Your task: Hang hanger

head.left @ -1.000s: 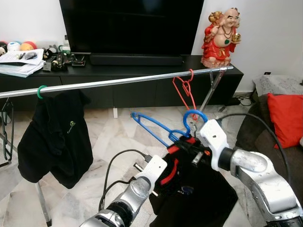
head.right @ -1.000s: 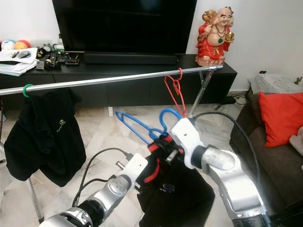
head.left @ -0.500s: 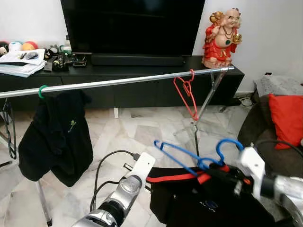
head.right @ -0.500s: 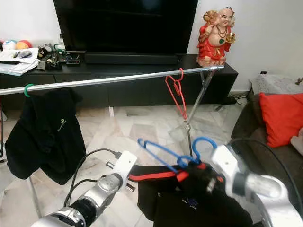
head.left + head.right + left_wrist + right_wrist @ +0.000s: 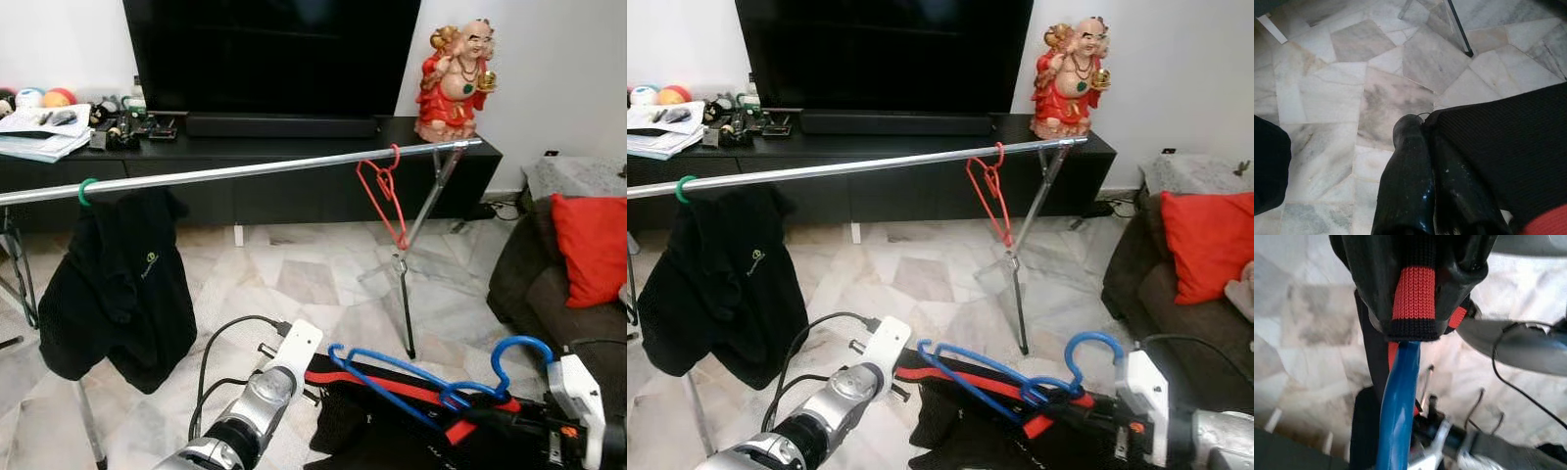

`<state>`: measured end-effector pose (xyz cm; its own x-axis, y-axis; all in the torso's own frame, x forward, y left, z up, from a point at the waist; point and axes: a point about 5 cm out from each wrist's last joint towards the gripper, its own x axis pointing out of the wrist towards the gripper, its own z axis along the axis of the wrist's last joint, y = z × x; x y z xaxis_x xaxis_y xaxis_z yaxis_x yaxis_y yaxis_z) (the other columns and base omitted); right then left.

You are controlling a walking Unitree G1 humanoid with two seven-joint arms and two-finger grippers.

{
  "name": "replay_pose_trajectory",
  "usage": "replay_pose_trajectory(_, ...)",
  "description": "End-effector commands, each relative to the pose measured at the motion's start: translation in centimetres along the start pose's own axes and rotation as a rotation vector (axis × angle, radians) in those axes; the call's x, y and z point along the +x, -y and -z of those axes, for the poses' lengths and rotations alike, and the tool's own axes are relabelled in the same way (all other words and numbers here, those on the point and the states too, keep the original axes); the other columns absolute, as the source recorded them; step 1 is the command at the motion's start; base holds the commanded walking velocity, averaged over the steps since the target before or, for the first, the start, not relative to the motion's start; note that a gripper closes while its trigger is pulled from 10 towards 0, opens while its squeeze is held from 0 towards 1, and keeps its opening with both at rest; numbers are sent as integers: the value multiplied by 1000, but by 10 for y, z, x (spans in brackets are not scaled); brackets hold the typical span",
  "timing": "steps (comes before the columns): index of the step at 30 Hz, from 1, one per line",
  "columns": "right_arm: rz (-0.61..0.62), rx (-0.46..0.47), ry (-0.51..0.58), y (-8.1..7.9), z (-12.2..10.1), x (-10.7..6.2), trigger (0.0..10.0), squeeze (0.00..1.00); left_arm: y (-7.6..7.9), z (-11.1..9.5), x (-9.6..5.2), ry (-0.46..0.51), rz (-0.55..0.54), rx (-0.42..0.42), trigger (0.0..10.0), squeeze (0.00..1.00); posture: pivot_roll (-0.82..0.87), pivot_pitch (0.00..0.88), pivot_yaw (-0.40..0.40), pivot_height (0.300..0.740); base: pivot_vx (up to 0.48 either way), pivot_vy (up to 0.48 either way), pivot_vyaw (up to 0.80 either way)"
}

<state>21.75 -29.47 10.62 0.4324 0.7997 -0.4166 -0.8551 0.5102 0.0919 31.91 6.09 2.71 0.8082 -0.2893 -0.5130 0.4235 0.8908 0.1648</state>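
A blue hanger carries a black garment with red trim. It hangs low at the front right, well below the chrome rail. My right gripper is shut on the red-banded collar and the hanger's neck; its white wrist sits at the lower right. My left gripper is shut, with the garment's edge pinched between its fingertips. On the rail hang an empty red hanger and a black top on a green hook.
The rack's slanted leg stands just behind the blue hanger. A black TV console with a red statue lines the back wall. At the right is a sofa with a red cushion. The floor is marble.
My right gripper has carried the blue hanger and garment down and to the right, away from the rail. The left arm has barely moved and is still at the garment's edge.
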Motion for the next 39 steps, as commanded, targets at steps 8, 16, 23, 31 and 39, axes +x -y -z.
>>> replay_pose_trajectory(8, 48, -96, -244, 9, 14, -21, 0, 0, -14, 6, -2, -31, -49, -10, 0, 0, -152, 0, -34, 740, 0, 0, 0)
replay_pose_trajectory(16, 40, -149, -314, 12, 19, -20, 0, 0, -13, 4, -1, -31, -47, -13, 0, 0, -153, 0, -37, 740, 0, 0, 0)
replay_pose_trajectory(23, 126, -256, -498, 22, 33, -18, 0, 0, -12, 3, -1, -30, -42, -15, 0, 0, -143, 0, -40, 740, 0, 0, 0)
replay_pose_trajectory(31, 216, -303, -364, 33, 15, 10, 0, 0, 0, -10, 0, 33, 92, -52, 0, 0, -136, 0, -40, 740, 0, 0, 0)
replay_pose_trajectory(39, 102, -362, -262, 19, -2, 60, 0, 0, 27, -48, -4, 189, 371, -146, 0, 0, -118, 0, -41, 740, 0, 0, 0)
